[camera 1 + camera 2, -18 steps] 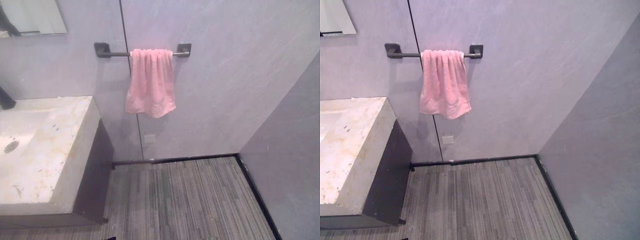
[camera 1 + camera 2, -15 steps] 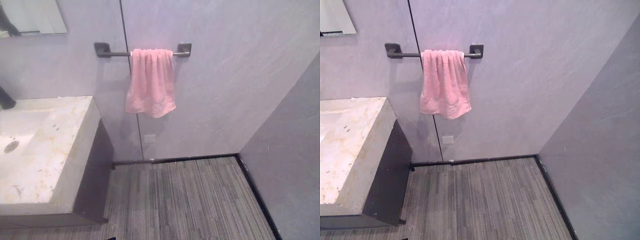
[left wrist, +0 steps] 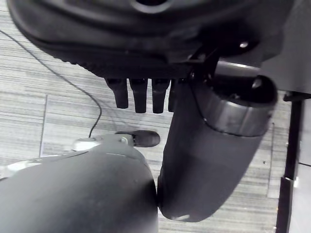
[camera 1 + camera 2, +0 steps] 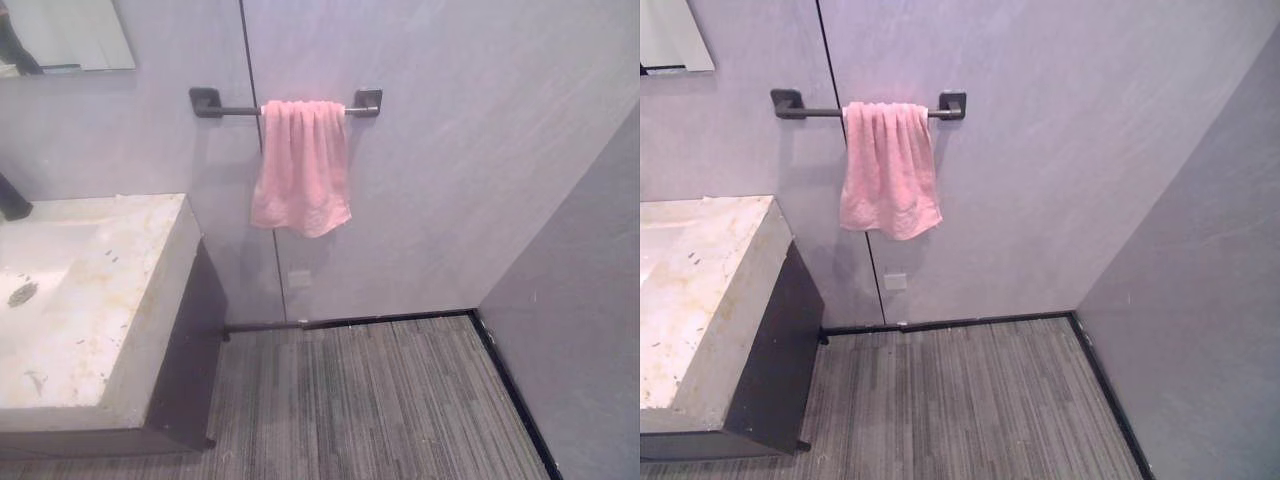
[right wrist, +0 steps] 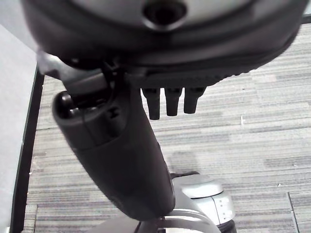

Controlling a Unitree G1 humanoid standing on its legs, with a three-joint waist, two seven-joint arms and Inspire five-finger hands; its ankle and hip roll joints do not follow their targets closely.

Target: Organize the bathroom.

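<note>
Bathroom: pink towel [image 4: 300,165] on wall rail [image 4: 285,106], stone washbasin [image 4: 85,300], mirror [image 4: 65,35].

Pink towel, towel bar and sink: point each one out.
pink towel [image 4: 300,165], left eye view, middle of the hanging cloth.
towel bar [image 4: 228,109], left eye view, bare rod left of the towel.
sink [image 4: 150,290], left eye view, its pale right rim.

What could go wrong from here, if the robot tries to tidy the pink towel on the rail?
1. The pink towel hangs bunched at the right end of the rail; a pull may slide it off onto the floor.
2. Both hands, left hand and right hand, hang low with straight fingers, so a long reach up is needed, close to the sink counter.
</note>
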